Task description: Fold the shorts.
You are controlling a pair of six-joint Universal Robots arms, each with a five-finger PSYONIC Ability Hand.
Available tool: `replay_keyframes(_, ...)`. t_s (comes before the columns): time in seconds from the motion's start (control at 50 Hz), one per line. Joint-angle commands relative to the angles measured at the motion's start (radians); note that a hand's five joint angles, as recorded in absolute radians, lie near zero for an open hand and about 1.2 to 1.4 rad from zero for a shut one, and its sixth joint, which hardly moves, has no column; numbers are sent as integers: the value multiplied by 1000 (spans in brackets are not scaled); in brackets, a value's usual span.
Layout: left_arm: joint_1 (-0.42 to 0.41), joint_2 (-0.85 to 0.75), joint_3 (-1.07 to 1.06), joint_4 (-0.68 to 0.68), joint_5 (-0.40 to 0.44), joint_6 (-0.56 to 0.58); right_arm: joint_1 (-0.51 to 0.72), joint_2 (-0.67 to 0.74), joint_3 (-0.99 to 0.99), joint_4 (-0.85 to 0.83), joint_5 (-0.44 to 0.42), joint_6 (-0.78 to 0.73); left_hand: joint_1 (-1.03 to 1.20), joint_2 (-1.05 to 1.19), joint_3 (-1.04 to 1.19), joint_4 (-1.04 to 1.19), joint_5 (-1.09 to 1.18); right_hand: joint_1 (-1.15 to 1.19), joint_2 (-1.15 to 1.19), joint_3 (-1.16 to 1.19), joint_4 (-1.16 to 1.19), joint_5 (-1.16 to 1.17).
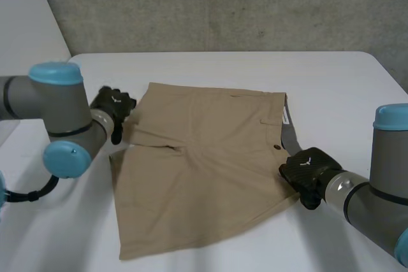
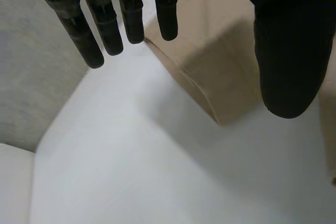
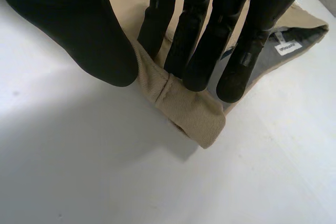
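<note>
Tan shorts point(image 1: 204, 170) lay flat on the white table point(image 1: 191, 68). The right hand point(image 1: 307, 170) pinched a waistband corner point(image 3: 191, 114) between thumb and fingers. The left hand point(image 1: 113, 107), fingers straight and holding nothing, hovered at a leg hem corner point(image 2: 220, 103).

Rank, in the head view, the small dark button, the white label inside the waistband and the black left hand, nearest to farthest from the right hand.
1. The small dark button on the tan shorts' waistband, beside the right hand.
2. The white label inside the waistband, farther back.
3. The black left hand, across the shorts at a leg hem.
</note>
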Motion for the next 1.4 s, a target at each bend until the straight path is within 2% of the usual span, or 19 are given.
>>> replay_keyframes(0.02, -3, 343, -255, -11, -6, -191, -5, -6, -63, -2, 7, 32, 6, 18, 13, 23, 28, 403, 212, 203, 204, 238)
replay_keyframes(0.1, -15, 494, -423, -77, 2, -336, -2, -1, -121, -1, 11, 136, 32, 44, 39, 49, 54, 403, 212, 203, 204, 238)
replay_keyframes(0.16, -46, 563, -521, -134, 6, -402, -8, 11, -172, 2, 3, 235, 59, 71, 66, 76, 81, 403, 212, 203, 204, 238)
replay_keyframes(0.26, -158, 638, -693, -197, 8, -491, -3, 60, -230, 4, -3, 325, 106, 117, 113, 122, 128, 403, 212, 203, 204, 238)
replay_keyframes(0.46, -302, 614, -796, -162, -1, -591, 29, 76, -262, 1, 1, 345, 132, 144, 139, 149, 154, 403, 212, 203, 204, 238)
replay_keyframes(0.56, -348, 547, -785, -67, -33, -641, 32, 73, -258, 2, 3, 351, 132, 144, 139, 149, 154, 403, 212, 203, 204, 238)
replay_keyframes(0.7, -376, 471, -759, -4, -136, -646, 32, 69, -242, 1, 3, 351, 141, 153, 148, 158, 163, 403, 212, 203, 204, 238)
replay_keyframes(0.84, -399, 405, -735, 28, -173, -648, 29, 65, -238, 1, 3, 351, 285, 296, 292, 301, 307, 403, 212, 203, 204, 238)
replay_keyframes(0.94, -399, 390, -727, 62, -182, -642, 21, 63, -238, -1, 9, 351, 513, 525, 520, 530, 535, 403, 212, 203, 204, 238)
replay_keyframes(1.06, -397, 414, -716, 73, -238, -635, 16, 63, -238, -1, 11, 350, 1033, 1044, 1040, 1049, 1055, 403, 212, 203, 204, 238)
replay_keyframes(1.16, -388, 502, -712, 71, -259, -628, 16, 59, -238, 2, 15, 338, 1033, 1045, 1040, 1050, 1055, 403, 212, 203, 204, 238)
replay_keyframes(1.28, -379, 631, -710, 27, -250, -524, 29, 7, -232, 34, 14, 284, 1033, 1045, 1040, 1050, 1055, 403, 212, 203, 204, 238)
replay_keyframes(1.4, -378, 741, -716, -112, -244, -393, 18, -81, -181, 166, 12, 60, 1033, 1045, 1040, 1050, 1055, 403, 212, 203, 204, 238)
